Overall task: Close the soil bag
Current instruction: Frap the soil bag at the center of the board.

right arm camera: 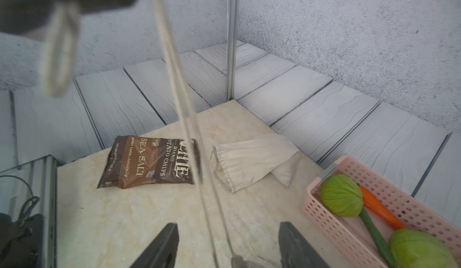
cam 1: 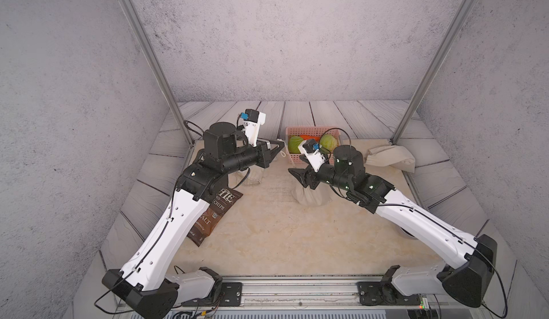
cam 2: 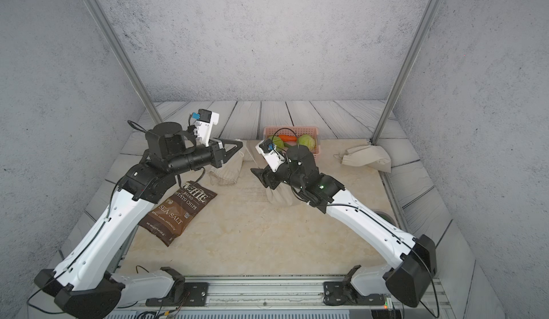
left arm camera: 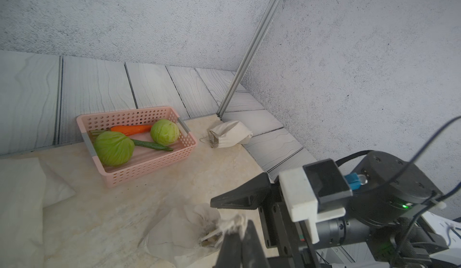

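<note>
Looking across a beige marbled desk (cam 1: pixel 267 243) boxed in by grey walls. Finding the soil bag (cam 1: pixel 312 197) standing near mid-desk, neck gathered, its drawstring (right arm camera: pixel 185 109) running taut toward the left arm. Counting three cloth bags in all: that one, a second (cam 2: pixel 225 172) lying under the left arm, a third (cam 1: pixel 389 158) lying at the back right edge. Counting one chip bag (cam 2: pixel 181 210) and one pink basket (cam 1: pixel 312 129) holding two cabbages (left arm camera: pixel 113 148), one carrot (left arm camera: pixel 131 129), one cucumber (left arm camera: pixel 152 145). Seeing the left end effector (cam 1: pixel 277 148) clamping shut on the drawstring, well apart from the bag. Seeing the right end effector (right arm camera: pixel 228 225) gaping partway, straddling the drawstring just above the bag's neck, gripping nothing.
</note>
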You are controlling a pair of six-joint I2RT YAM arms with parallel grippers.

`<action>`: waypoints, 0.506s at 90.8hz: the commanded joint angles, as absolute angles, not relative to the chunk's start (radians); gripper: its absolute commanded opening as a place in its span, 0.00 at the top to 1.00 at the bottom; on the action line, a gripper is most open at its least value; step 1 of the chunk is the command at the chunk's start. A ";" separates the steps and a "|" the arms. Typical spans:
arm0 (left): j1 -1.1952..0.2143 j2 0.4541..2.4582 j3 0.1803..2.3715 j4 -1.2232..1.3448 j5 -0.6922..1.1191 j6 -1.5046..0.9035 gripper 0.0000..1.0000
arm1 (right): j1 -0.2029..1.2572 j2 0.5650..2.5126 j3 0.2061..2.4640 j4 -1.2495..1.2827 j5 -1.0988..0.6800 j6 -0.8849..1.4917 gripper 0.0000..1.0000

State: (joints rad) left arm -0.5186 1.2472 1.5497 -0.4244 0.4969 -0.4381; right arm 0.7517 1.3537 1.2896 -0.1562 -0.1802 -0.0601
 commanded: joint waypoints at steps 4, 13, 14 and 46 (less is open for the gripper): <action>-0.522 1.220 1.595 -0.422 0.491 -0.412 1.00 | 0.751 1.391 1.347 -0.209 -0.117 -0.050 0.50; -0.522 1.217 1.604 -0.429 0.489 -0.406 1.00 | 0.752 1.408 1.357 -0.251 -0.039 -0.057 0.65; -0.522 1.217 1.605 -0.431 0.488 -0.405 1.00 | 0.752 1.410 1.356 -0.256 -0.026 -0.056 0.67; -0.447 1.128 1.643 -0.509 0.399 -0.357 1.00 | 0.583 1.446 1.235 -0.456 0.427 -0.098 0.89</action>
State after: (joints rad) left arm -0.5079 1.2194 1.5780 -0.5858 0.4343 -0.3832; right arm 0.7139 1.4174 1.3174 -0.2550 0.1684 -0.0895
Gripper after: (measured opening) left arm 0.044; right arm 0.124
